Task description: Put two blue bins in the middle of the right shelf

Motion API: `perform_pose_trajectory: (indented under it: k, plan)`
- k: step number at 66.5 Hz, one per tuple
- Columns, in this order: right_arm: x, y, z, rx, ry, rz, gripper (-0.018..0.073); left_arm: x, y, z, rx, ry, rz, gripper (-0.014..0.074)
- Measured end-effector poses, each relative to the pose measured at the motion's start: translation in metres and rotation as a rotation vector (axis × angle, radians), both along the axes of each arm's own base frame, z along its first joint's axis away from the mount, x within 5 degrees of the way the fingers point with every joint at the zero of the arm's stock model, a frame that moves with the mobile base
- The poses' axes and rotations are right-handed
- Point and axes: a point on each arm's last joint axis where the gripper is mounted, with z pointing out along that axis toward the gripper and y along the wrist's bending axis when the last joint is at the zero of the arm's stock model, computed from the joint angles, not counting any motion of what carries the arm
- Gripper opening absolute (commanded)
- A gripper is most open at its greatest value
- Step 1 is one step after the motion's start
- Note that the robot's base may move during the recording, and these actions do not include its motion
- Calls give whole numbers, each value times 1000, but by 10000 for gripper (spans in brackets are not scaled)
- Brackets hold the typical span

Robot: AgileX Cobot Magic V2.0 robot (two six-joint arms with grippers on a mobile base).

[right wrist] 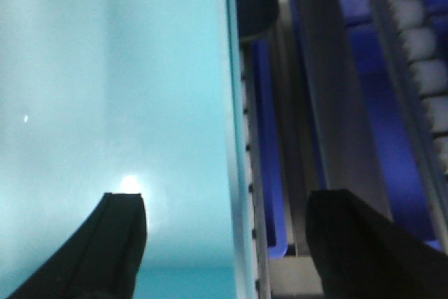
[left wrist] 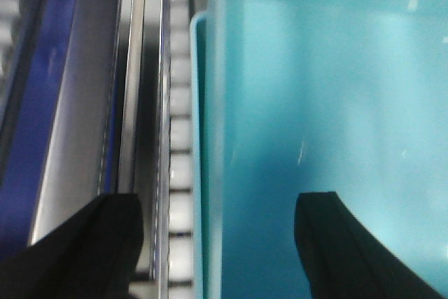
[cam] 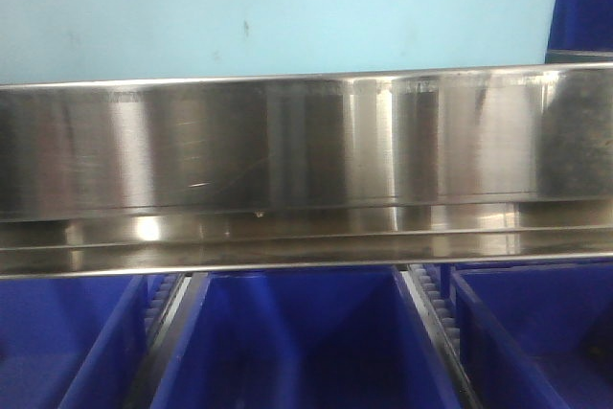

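Note:
A light blue bin [left wrist: 315,68] fills the right of the left wrist view. My left gripper [left wrist: 217,201] stands open astride its left wall [left wrist: 198,103], one finger inside the bin and one outside over the rollers. The same kind of light blue bin [right wrist: 105,68] fills the left of the right wrist view. There my right gripper [right wrist: 231,197] is open astride its right wall [right wrist: 234,138], with the outer finger over the steel rail. Neither gripper touches a wall. In the front view a pale blue surface [cam: 268,7] spans the top; neither gripper shows there.
A steel shelf beam [cam: 287,141] crosses the front view. Below it three dark blue bins [cam: 297,342] [cam: 57,342] [cam: 546,332] sit side by side between roller tracks. White rollers [left wrist: 180,138] run beside the left wall. A dark blue bin [right wrist: 269,138] and rollers [right wrist: 420,54] lie right of the right gripper.

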Motion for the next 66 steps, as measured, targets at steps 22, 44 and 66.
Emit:
perform_pose_trajectory:
  k: [22, 44, 66]
  plan:
    - [25, -4, -24, 30, 136, 101, 370, 18, -12, -31, -9, 185, -52, 370]
    - [36, 3, -46, 22, 211, 126, 370, 16, -12, -52, 13, 259, -49, 370]
    - [35, 2, -52, 14, 232, 127, 370, 16, -12, -57, 19, 278, -49, 370]
